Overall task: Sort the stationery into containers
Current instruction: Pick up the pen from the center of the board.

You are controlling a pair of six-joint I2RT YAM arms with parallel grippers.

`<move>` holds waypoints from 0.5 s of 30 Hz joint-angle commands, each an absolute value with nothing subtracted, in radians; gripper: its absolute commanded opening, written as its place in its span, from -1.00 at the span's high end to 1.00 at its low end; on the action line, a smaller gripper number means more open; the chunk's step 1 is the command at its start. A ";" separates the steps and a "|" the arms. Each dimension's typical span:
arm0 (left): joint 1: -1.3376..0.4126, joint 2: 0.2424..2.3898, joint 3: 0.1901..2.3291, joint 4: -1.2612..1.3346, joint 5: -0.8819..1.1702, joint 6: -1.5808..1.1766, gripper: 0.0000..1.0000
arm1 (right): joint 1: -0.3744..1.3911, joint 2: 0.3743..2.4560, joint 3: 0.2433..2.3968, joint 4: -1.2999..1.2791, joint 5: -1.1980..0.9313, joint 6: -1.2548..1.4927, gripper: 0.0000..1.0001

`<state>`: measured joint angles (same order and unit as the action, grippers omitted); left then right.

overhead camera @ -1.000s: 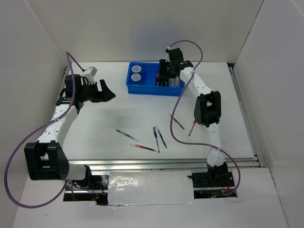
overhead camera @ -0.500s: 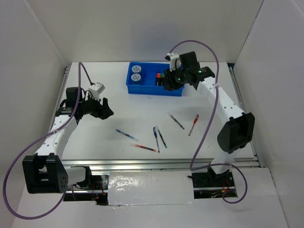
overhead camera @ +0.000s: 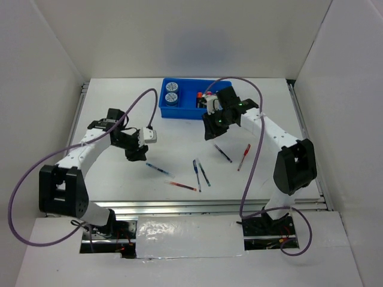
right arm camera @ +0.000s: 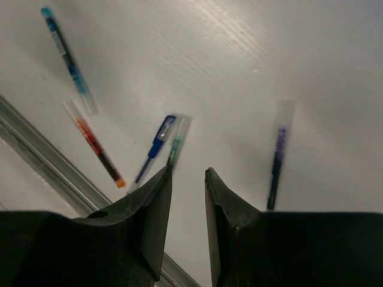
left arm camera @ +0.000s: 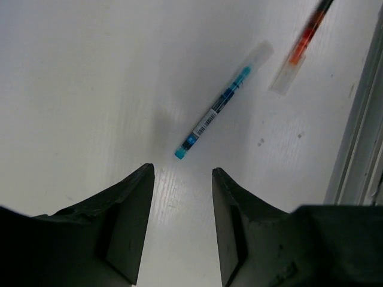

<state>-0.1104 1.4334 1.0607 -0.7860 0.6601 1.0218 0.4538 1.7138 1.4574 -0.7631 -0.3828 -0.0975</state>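
Left gripper [left arm camera: 182, 171], spread and empty, poised to pick the blue pen [left arm camera: 214, 113] at twelve o'clock; right gripper [right arm camera: 188, 174], narrowly parted, empty

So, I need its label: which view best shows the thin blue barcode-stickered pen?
Left wrist: the thin blue plastic pen with the barcode sticker lies close, sharp and unobstructed. Top external shows the pen tiny; right wrist shows it small, near the top-left corner.

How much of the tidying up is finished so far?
Done: two round discs and some markers sit in the blue tray. In hand: nothing; the left tool hovers empty by a light-blue pen, the right tool empty above others. Left: six pens loose on the table.
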 commanded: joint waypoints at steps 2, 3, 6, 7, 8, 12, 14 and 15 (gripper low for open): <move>-0.153 1.506 1.072 -0.844 0.622 1.325 -0.09 | 0.333 1.602 1.445 -0.765 -0.374 -0.075 0.28; -0.178 1.515 1.065 -0.830 0.606 1.338 -0.09 | 0.312 1.579 1.434 -0.770 -0.376 -0.072 0.28; -0.215 1.551 1.037 -0.779 0.575 1.365 -0.09 | 0.243 1.542 1.414 -0.776 -0.382 -0.068 0.28; -0.221 1.565 1.022 -0.764 0.572 1.370 -0.09 | 0.214 1.536 1.410 -0.778 -0.383 -0.067 0.28; -0.225 1.571 1.017 -0.740 0.566 1.374 -0.09 | 0.201 1.522 1.404 -0.781 -0.383 -0.067 0.27; -0.242 1.614 1.009 -0.706 0.571 1.425 -0.06 | 0.149 1.505 1.401 -0.795 -0.400 -0.064 0.27; -0.245 1.641 1.012 -0.707 0.571 1.453 -0.04 | 0.130 1.502 1.401 -0.804 -0.410 -0.064 0.27; -0.247 1.657 1.012 -0.707 0.569 1.480 -0.01 | 0.124 1.500 1.404 -0.807 -0.411 -0.064 0.27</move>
